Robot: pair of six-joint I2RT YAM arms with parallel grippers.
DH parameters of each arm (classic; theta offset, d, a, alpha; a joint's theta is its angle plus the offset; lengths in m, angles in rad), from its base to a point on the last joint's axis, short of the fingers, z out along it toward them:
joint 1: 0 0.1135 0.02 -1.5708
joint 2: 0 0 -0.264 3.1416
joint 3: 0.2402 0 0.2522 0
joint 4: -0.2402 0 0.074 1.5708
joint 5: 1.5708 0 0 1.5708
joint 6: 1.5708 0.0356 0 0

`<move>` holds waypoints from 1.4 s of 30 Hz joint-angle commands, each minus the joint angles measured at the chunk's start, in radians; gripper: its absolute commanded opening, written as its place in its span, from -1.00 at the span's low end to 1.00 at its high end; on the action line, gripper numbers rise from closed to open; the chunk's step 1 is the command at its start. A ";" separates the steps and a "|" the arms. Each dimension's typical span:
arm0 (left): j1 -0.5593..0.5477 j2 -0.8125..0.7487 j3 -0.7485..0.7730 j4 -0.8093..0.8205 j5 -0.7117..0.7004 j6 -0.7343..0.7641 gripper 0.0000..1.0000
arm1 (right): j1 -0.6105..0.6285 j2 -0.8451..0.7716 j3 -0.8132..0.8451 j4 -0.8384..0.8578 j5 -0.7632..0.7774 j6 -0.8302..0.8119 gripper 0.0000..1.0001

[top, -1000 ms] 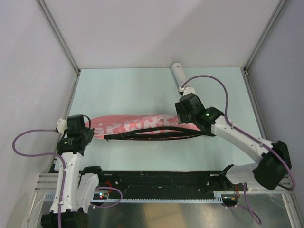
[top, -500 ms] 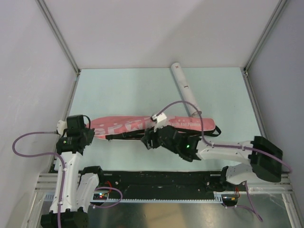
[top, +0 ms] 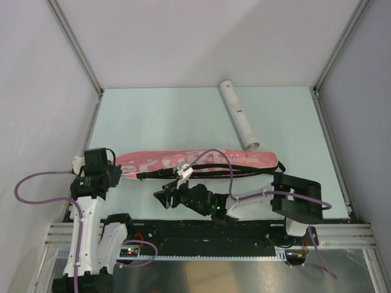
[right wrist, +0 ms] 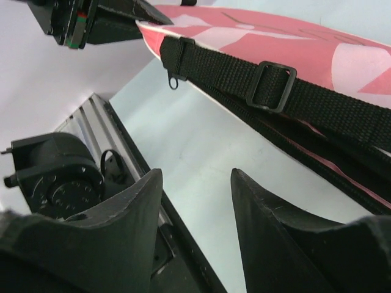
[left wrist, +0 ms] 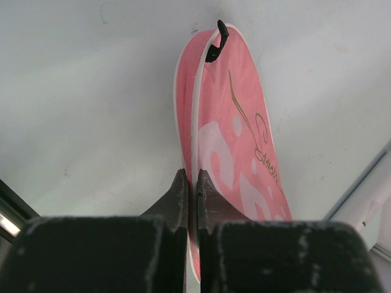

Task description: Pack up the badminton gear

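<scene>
The pink bag (top: 244, 159) lettered in pale pink lies across the table's middle, its black strap (top: 153, 174) along its near side. My left gripper (top: 116, 171) is shut on the bag's left end; in the left wrist view the gripper (left wrist: 190, 174) pinches the bag's (left wrist: 232, 140) white-piped edge. My right gripper (top: 163, 196) hangs low over bare table in front of the bag, open and empty. In the right wrist view the gripper (right wrist: 195, 177) points toward the strap (right wrist: 275, 82) and its buckle. The white tube (top: 239, 122) lies at the back right, apart from both grippers.
A black rail (top: 201, 229) runs along the table's near edge, just in front of my right gripper. The left arm's base joint (right wrist: 55, 183) stands close on its left. Pale walls and metal posts (top: 76, 46) close off the sides and back.
My right arm swung from the back right near the tube, over the bag, down to the front middle of the table, its jaws narrowing a little. The left gripper has not moved.
</scene>
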 commanded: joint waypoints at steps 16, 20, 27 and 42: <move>0.007 -0.067 -0.019 -0.039 0.157 -0.078 -1.00 | 0.011 0.263 0.109 0.509 0.073 -0.016 -0.02; 0.007 -0.080 -0.023 -0.046 0.161 -0.083 -1.00 | 0.009 0.288 0.132 0.534 0.086 0.004 -0.01; 0.008 -0.111 -0.042 -0.052 0.184 -0.104 -1.00 | 0.009 0.320 0.150 0.541 0.132 0.032 -0.04; 0.008 -0.126 -0.062 -0.056 0.178 -0.102 -1.00 | 0.002 0.318 0.162 0.556 0.138 0.060 -0.25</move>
